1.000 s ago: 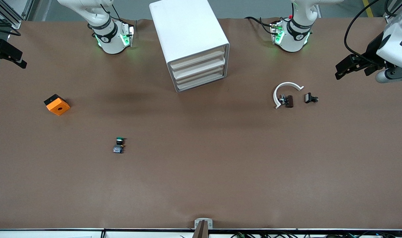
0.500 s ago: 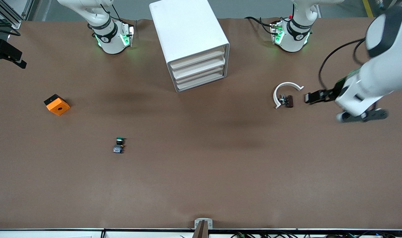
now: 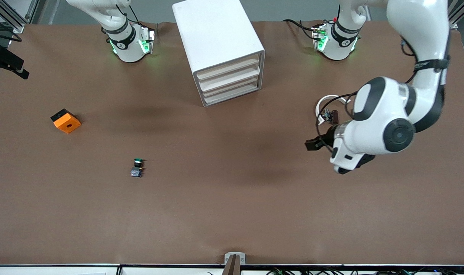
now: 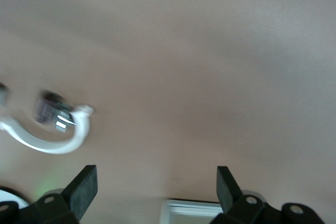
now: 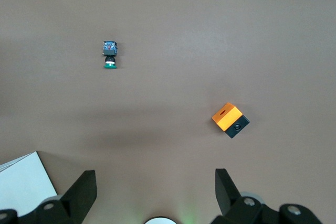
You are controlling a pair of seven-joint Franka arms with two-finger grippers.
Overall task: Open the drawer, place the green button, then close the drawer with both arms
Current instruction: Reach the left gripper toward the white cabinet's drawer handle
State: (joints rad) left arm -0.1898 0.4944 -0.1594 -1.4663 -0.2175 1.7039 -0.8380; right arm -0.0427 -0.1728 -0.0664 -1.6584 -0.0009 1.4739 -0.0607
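Two white arms are working this brown table (image 3: 232, 214), and only the left arm (image 3: 388, 122) is moving: a second ago it was out at the table's edge, and now it is swinging in toward the middle, carrying the left gripper (image 3: 312, 144) over bare tabletop near the white curved clip (image 3: 323, 107). Its fingers (image 4: 81, 190) are standing wide apart, holding nothing. That sweep suggests it is heading for the open tabletop in front of the white cabinet (image 3: 216, 46), whose lowest drawer (image 3: 232, 96) is sitting fully closed. The right arm is waiting, its right gripper (image 5: 155, 192) spread open and empty, high over its end of the table. Nearer the front camera than the orange block (image 3: 65, 120), the button (image 3: 137, 168) is lying untouched.
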